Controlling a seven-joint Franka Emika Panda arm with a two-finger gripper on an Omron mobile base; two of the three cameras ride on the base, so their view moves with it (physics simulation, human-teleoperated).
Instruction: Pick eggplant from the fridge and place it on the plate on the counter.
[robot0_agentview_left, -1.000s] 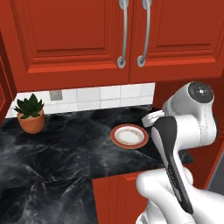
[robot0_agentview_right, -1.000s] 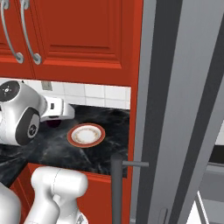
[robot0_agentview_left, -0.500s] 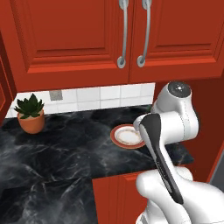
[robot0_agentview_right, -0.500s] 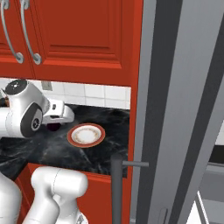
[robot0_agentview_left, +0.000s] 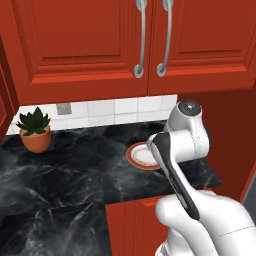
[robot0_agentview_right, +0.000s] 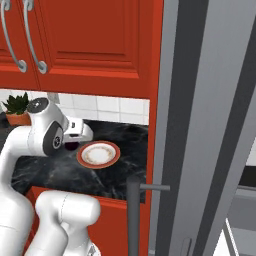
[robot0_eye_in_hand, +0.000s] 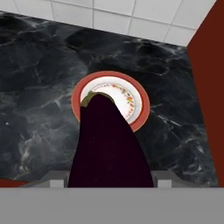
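The eggplant (robot0_eye_in_hand: 109, 144) sits clamped in the tool (robot0_eye_in_hand: 109, 183), filling the lower middle of the hand view; its greenish tip overlaps the left part of the plate (robot0_eye_in_hand: 139, 114). The plate lies on the black surface (robot0_eye_in_hand: 39, 100) at the centre of that view, with white tiles (robot0_eye_in_hand: 113, 13) along the top and a red side panel (robot0_eye_in_hand: 208, 65) at the right.

In the left base view the plate (robot0_agentview_left: 138, 156) is at centre, its right side covered by the arm (robot0_agentview_left: 182, 145), which stands between camera and tool. A potted plant (robot0_agentview_left: 34, 131) stands at the left on the surface (robot0_agentview_left: 65, 180), well apart from the plate. Red cupboards (robot0_agentview_left: 90, 45) with grey handles (robot0_agentview_left: 141, 40) fill the top.

In the right base view the plate (robot0_agentview_right: 98, 154) is left of centre, and a dark bit of eggplant (robot0_agentview_right: 71, 146) peeks out just left of it under the white hand. The grey fridge (robot0_agentview_right: 210, 125) door fills the right half, its bar handle (robot0_agentview_right: 134, 215) at bottom centre; the inside is hidden. The plant (robot0_agentview_right: 17, 111) is at the left edge, partly cut off by the arm.
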